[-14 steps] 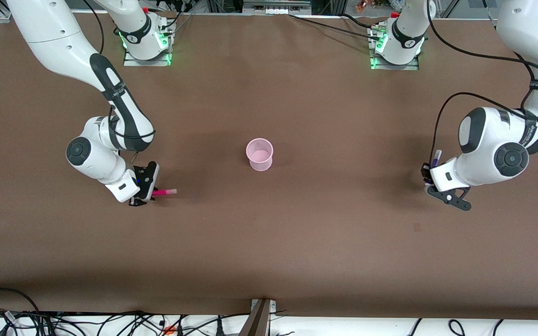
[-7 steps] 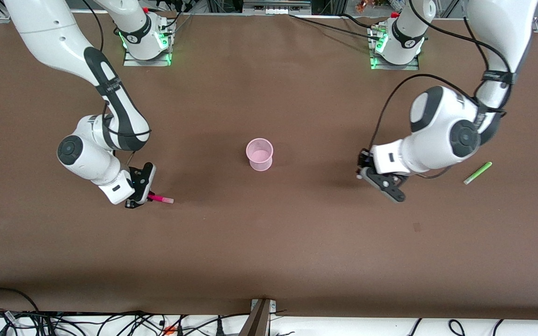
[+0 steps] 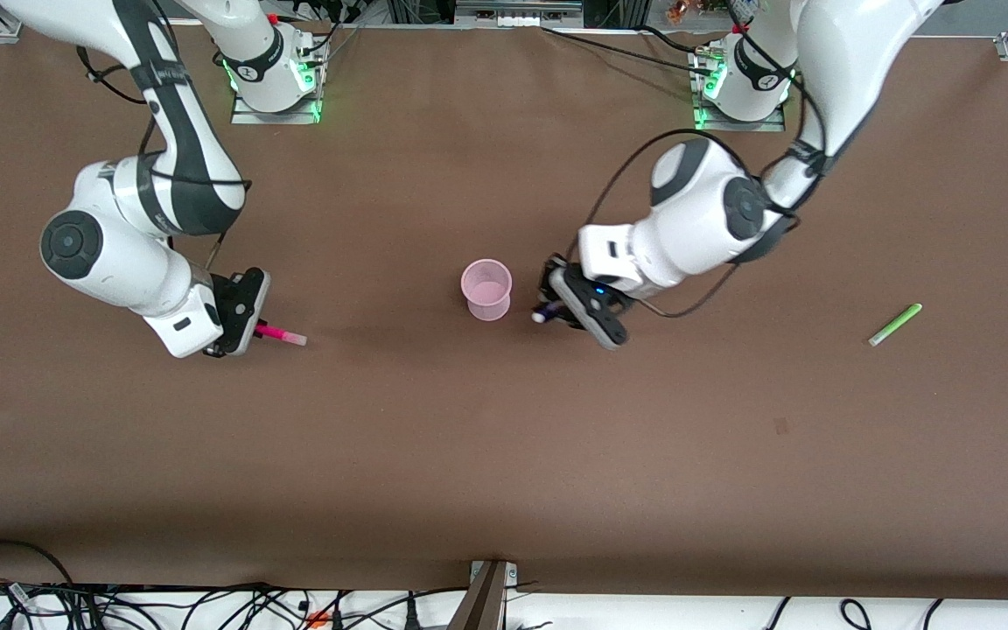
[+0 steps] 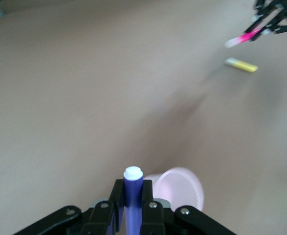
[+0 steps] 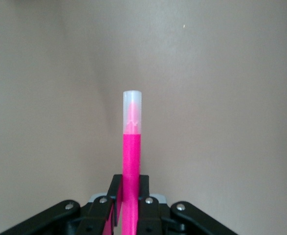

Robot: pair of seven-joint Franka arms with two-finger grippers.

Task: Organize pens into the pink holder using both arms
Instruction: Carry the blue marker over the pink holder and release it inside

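Left jaws (image 4: 132, 215) gripping purple pen (image 4: 132, 186), right jaws (image 5: 129, 208) gripping magenta pen (image 5: 131, 147), barrels half hidden

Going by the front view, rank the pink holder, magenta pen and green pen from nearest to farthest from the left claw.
1. Pink holder: mid-table, just beside the left claw.
2. Magenta pen: held in the right claw, toward the right arm's end.
3. Green pen: lying toward the left arm's end.

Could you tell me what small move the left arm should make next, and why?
Probably ease the left claw sideways until it is over the pink holder: it grips the purple pen just beside the cup, toward the left arm's end, not yet above its open mouth.
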